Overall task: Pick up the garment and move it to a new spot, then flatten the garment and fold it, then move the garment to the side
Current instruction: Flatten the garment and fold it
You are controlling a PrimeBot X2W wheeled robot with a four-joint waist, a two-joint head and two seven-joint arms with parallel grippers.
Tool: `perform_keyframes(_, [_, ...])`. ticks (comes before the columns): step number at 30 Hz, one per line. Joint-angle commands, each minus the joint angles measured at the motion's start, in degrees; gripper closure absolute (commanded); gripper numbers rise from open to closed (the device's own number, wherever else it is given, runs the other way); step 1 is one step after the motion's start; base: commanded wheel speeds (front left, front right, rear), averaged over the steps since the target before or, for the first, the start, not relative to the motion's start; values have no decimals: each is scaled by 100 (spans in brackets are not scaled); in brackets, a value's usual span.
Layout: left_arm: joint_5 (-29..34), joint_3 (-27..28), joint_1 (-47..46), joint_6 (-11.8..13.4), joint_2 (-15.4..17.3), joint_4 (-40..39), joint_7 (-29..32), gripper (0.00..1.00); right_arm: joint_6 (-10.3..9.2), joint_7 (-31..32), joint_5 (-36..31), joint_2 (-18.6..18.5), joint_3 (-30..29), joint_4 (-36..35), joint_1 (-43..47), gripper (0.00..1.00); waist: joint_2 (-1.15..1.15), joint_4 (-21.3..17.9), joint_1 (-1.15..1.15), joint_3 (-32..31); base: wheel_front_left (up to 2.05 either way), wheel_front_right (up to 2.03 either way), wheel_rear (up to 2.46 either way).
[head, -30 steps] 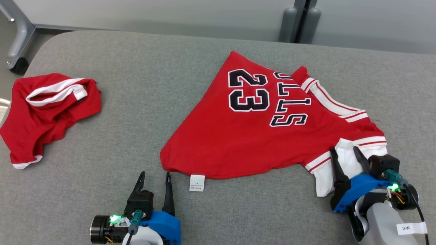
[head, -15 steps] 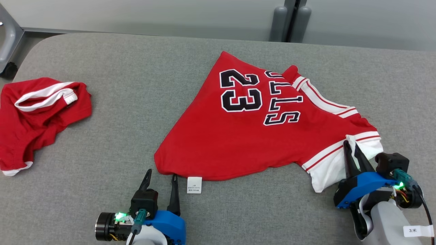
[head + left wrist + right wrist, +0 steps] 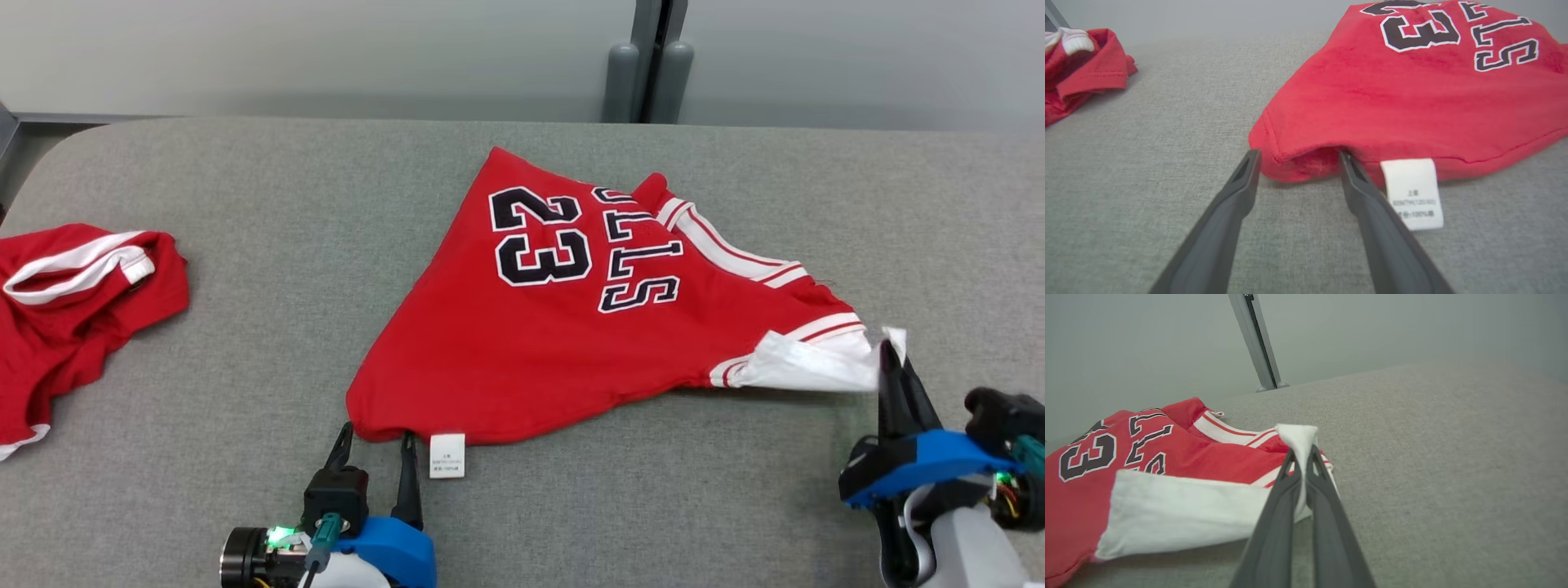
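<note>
right gripper (image 3: 891, 359), fingers pressed together on the corner of the white sleeve panel (image 3: 804, 371) at the right end of the red jersey (image 3: 571, 343); the pinched corner stands up clear of the grey padded surface (image 3: 245, 204), and the panel runs taut from the fingers back to the jersey body. in the right wrist view a tuft of white cloth pokes out above the closed fingertips. left gripper (image 3: 377, 433), fingers spread wide and gripping nothing, tips at the jersey's near left hem corner; in the left wrist view one tip lies just outside that corner and the other meets the hem beside the white care label (image 3: 1414, 192), which hangs off the hem onto the surface. the jersey lies spread mid-surface, number 23 and black lettering face up, red-and-white trim along its far right edge. a second red garment (image 3: 65, 318) with white trim lies crumpled well to the jersey's left. a grey post (image 3: 649, 73) stands beyond the jersey's far edge.
</note>
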Motion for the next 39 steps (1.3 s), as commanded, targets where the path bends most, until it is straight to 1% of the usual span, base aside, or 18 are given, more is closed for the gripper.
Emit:
perform_keyframes(1, [0,22,82,0,-8,28,-16,0,1,-2,84,-17,-48,-45,242,64,0,-96,0,-111,0,0,0])
perform_keyframes(2, [-7,47,108,-2,-9,44,-16,0,1,-2,183,-21,-117,-77,354,27,0,-139,0,-162,0,0,0])
perform_keyframes(3, [-18,89,125,-2,-9,53,-16,0,1,-2,258,-23,-176,-94,472,0,0,-191,0,-228,0,0,0])
perform_keyframes(8, [-31,329,322,5,-7,82,-16,0,1,-2,381,-18,-528,-117,1021,0,0,-457,0,-496,0,0,0])
perform_keyframes(11, [-13,480,434,29,-7,29,-17,0,2,-3,238,-16,-668,-215,1142,0,0,-592,0,-632,0,0,0])
perform_keyframes(13, [-2,623,492,44,-3,-14,-17,0,2,-3,98,-17,-625,-356,1141,0,0,-657,0,-711,0,0,0])
perform_keyframes(16, [29,826,591,74,-5,-117,-16,0,1,-2,-115,-12,-345,-649,1001,0,0,-703,0,-796,0,0,0])
perform_keyframes(21, [134,1102,711,-5,-6,-258,-16,0,1,-3,-354,-18,382,-947,849,0,0,-696,0,-928,0,0,0])
perform_keyframes(26, [157,1197,807,-167,-6,-335,-16,0,1,-3,-436,-19,858,-795,803,0,0,-665,0,-1014,0,0,0])
perform_keyframes(31, [-54,1121,899,-307,-7,-233,-16,0,1,-2,-397,-19,1092,-453,945,0,0,-658,0,-1038,0,0,0])
perform_keyframes(36, [-218,929,834,-499,-3,122,-16,0,1,-2,-452,-18,1081,-390,914,0,0,-683,0,-921,0,0,0])
perform_keyframes(39, [-286,849,726,-562,-7,275,-16,0,1,-2,-470,-18,1067,-402,841,0,0,-707,0,-818,0,0,0])
